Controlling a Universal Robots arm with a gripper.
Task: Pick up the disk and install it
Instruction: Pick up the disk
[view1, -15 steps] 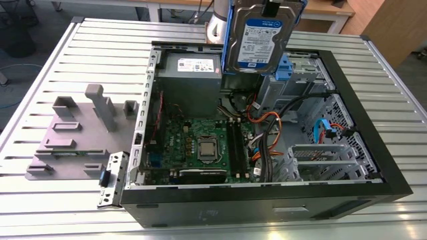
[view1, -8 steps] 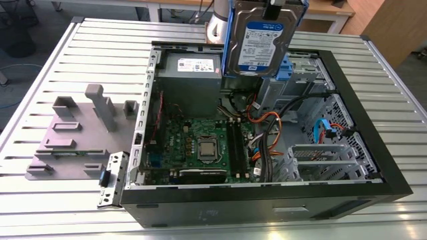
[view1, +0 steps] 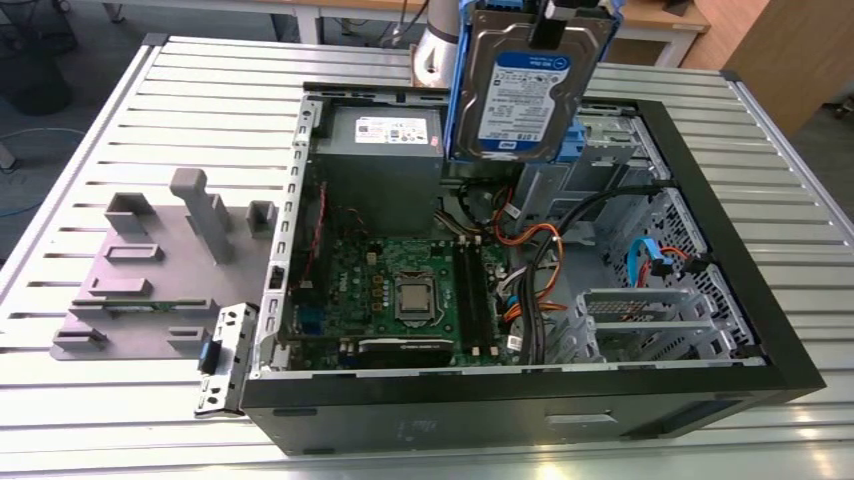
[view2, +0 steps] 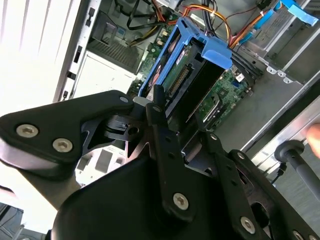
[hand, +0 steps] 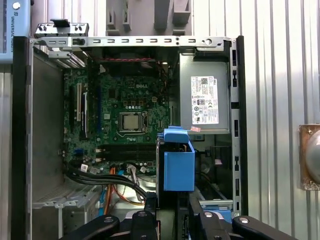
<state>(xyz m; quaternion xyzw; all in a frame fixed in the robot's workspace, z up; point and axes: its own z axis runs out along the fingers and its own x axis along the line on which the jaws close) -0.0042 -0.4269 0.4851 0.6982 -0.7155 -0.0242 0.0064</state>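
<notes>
Hanging upright above the open computer case, the disk is clenched at its top edge by the jaws, its labelled face turned toward the exterior view. Its blue carrier frames both long sides, and its lower edge is clear of the case. In both wrist views the disk juts out beyond the jaws, near the grey power supply and the motherboard. The case sits on a slatted metal desk, with a grey fixture beside it.
</notes>
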